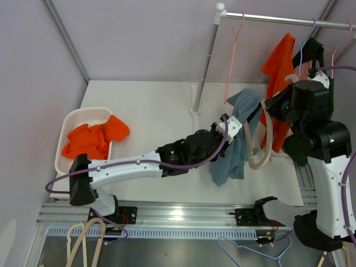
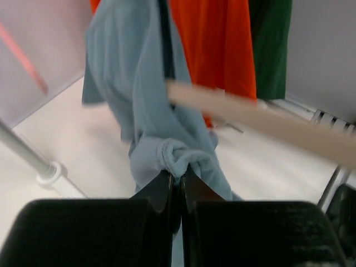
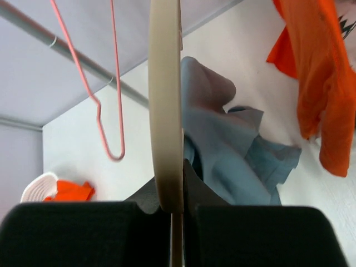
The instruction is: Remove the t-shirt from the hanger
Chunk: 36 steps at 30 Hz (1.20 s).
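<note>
A light blue t-shirt (image 1: 232, 146) hangs bunched in mid-air over the table, partly draped on a beige hanger (image 1: 260, 146). My left gripper (image 1: 233, 127) is shut on a fold of the t-shirt (image 2: 177, 158). My right gripper (image 1: 275, 108) is shut on the beige hanger (image 3: 166, 105), holding it off the rail. In the left wrist view the hanger's arm (image 2: 261, 119) crosses in front of the shirt (image 2: 133, 72). In the right wrist view the blue shirt (image 3: 228, 144) lies behind and right of the hanger.
A metal rail (image 1: 278, 20) on a pole (image 1: 203, 67) carries a pink wire hanger (image 1: 232, 50), an orange shirt (image 1: 278, 72) and a dark green garment (image 1: 312, 53). A white basket (image 1: 69, 130) with orange clothes (image 1: 94, 139) stands at left. Spare hangers (image 1: 89, 239) lie at the near edge.
</note>
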Each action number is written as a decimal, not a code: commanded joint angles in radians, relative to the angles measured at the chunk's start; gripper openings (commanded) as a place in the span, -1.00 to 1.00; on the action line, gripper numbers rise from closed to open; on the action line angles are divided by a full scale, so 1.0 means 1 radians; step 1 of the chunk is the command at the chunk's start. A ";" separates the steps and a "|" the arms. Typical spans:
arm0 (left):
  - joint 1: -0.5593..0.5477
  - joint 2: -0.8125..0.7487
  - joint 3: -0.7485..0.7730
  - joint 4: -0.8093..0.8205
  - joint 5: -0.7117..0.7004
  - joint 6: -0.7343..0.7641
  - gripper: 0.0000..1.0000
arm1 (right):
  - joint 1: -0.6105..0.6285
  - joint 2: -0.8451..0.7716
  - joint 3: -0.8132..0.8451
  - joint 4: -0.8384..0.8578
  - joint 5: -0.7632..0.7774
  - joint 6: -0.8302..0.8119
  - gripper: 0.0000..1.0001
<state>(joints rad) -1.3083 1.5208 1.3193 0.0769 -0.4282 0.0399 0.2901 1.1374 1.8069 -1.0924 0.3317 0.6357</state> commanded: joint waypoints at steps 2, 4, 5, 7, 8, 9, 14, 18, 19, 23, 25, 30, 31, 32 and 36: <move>0.079 0.117 0.285 -0.283 0.123 -0.147 -0.99 | 0.004 -0.018 0.054 -0.061 -0.185 0.028 -1.00; 0.115 0.191 0.355 -0.345 0.196 -0.208 -0.99 | 0.004 -0.022 0.107 -0.090 -0.265 0.039 -1.00; 0.118 0.206 0.371 -0.365 0.203 -0.215 -0.99 | 0.004 -0.033 0.120 -0.098 -0.308 0.038 -1.00; 0.118 0.231 0.356 -0.364 0.186 -0.218 -0.99 | 0.004 -0.037 0.158 -0.142 -0.321 0.023 -1.00; 0.119 0.234 0.341 -0.361 0.177 -0.224 -0.99 | 0.004 -0.036 0.175 -0.164 -0.321 0.015 -1.00; 0.119 0.239 0.334 -0.361 0.169 -0.227 -0.99 | 0.003 -0.037 0.186 -0.182 -0.306 0.007 -1.00; 0.113 0.155 0.165 -0.254 0.244 -0.259 -0.99 | 0.004 -0.070 0.138 -0.155 -0.125 -0.040 -1.00; 0.055 0.003 0.063 -0.222 0.227 -0.249 -0.99 | 0.004 -0.116 -0.009 0.099 -0.074 -0.183 -1.00; 0.046 -0.025 0.060 -0.242 0.220 -0.242 -0.99 | 0.004 -0.122 -0.039 0.150 -0.095 -0.215 -1.00; 0.049 -0.143 0.118 -0.392 0.215 -0.232 -0.99 | 0.003 -0.110 -0.132 0.346 -0.114 -0.316 -1.00; 0.090 -0.210 0.147 -0.440 0.230 -0.221 -0.99 | 0.003 -0.102 -0.175 0.474 -0.114 -0.375 -1.00; 0.332 -0.275 0.317 -0.674 0.241 -0.267 -0.99 | 0.001 -0.039 -0.196 0.705 -0.036 -0.478 -1.00; 0.377 -0.277 0.404 -0.704 0.241 -0.268 -0.99 | 0.000 -0.028 -0.196 0.741 -0.017 -0.511 -1.00; 0.423 -0.275 0.432 -0.726 0.237 -0.264 -0.99 | -0.003 -0.018 -0.195 0.771 -0.005 -0.527 -1.00; 0.662 -0.237 0.590 -0.732 0.166 -0.230 -0.99 | -0.029 0.080 -0.152 0.911 0.010 -0.593 -1.00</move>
<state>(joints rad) -0.7448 1.2755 1.8011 -0.6113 -0.2050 -0.2012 0.2790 1.1660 1.5982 -0.3962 0.2970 0.1349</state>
